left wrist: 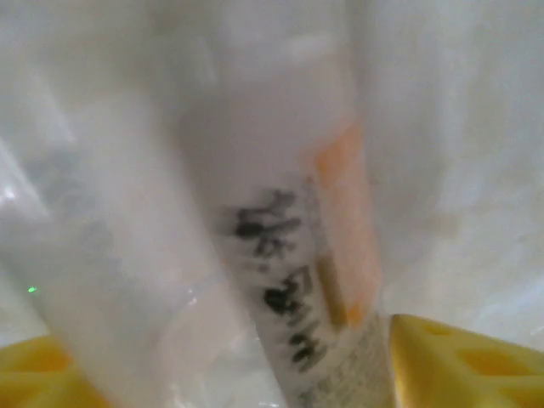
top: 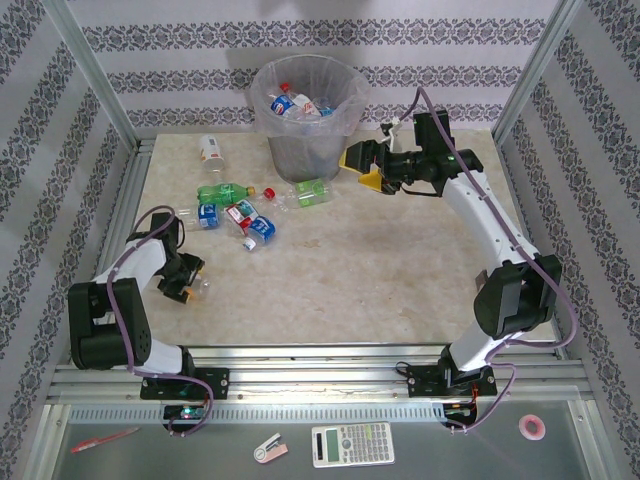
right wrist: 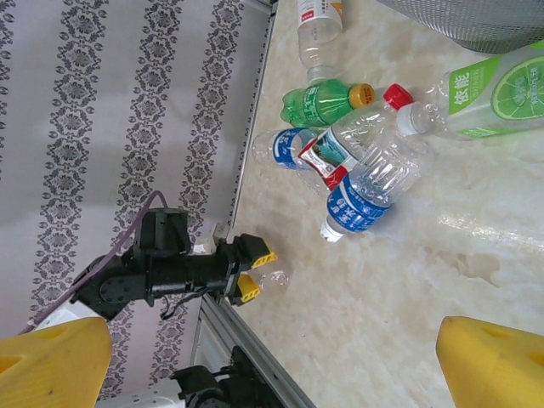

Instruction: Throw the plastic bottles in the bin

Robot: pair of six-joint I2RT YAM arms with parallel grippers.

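Observation:
The grey bin [top: 305, 125] stands at the back with several bottles inside its clear bag. My right gripper [top: 362, 168] [right wrist: 272, 374] hovers open and empty beside the bin's right side. On the table left and in front of the bin lie a green bottle [top: 228, 192] [right wrist: 327, 102], a lime-label bottle [top: 305, 192] [right wrist: 484, 93], blue-label bottles [top: 262, 230] [right wrist: 365, 191] and a white-label bottle [top: 209, 149]. My left gripper [top: 192, 278] [left wrist: 238, 374] [right wrist: 255, 270] sits low at the front left, its yellow fingers closing on a clear bottle [left wrist: 280, 255] [right wrist: 274, 279] with a white, black-lettered label.
Aluminium frame posts and patterned walls enclose the table [top: 380, 270]. A metal rail [top: 330, 360] runs along the front edge. A calculator [top: 352, 443], a tape roll [top: 532, 427] and a pen [top: 103, 439] lie on the shelf in front.

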